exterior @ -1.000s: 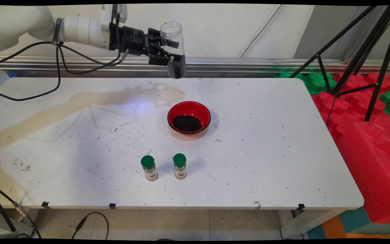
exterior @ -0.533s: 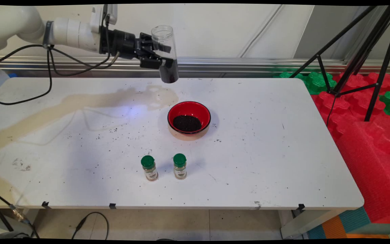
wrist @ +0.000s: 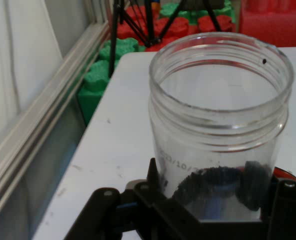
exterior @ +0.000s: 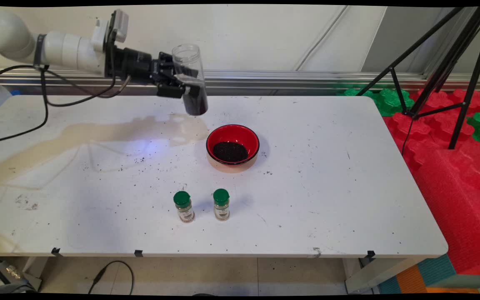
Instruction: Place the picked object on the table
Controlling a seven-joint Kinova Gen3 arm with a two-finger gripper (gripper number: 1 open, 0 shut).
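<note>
Up above the table's (exterior: 306, 200) far left, the gripper (exterior: 181, 85) pinches a clear open jar (exterior: 190, 79) upright, dark grains in its bottom. Right of it, nearer, sits a red bowl (exterior: 232, 146) of dark grains; two green-capped spice bottles (exterior: 183, 206) stand nearer still.

The table (exterior: 306, 187) is viewed from above its near side; the jar (wrist: 220, 125) is seen close from the hand.
</note>
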